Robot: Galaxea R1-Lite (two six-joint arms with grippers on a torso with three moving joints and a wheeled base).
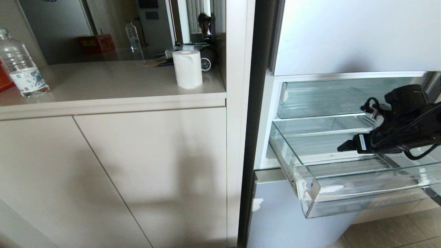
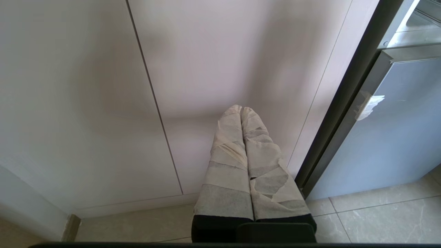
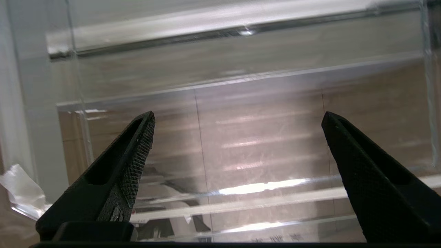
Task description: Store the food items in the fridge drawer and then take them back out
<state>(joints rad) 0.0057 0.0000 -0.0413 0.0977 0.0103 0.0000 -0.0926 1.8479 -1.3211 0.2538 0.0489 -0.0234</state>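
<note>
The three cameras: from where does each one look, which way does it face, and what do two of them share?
Head view: from the robot's head, facing forward and down at counter, cabinet doors and pulled-out fridge drawer; right arm reaches over the drawer.
Left wrist view: low before the cabinet doors; shut, tape-wrapped left gripper shows.
Right wrist view: above the drawer, facing down into it; open right gripper shows.
Shared: head and right wrist both show the drawer.
</note>
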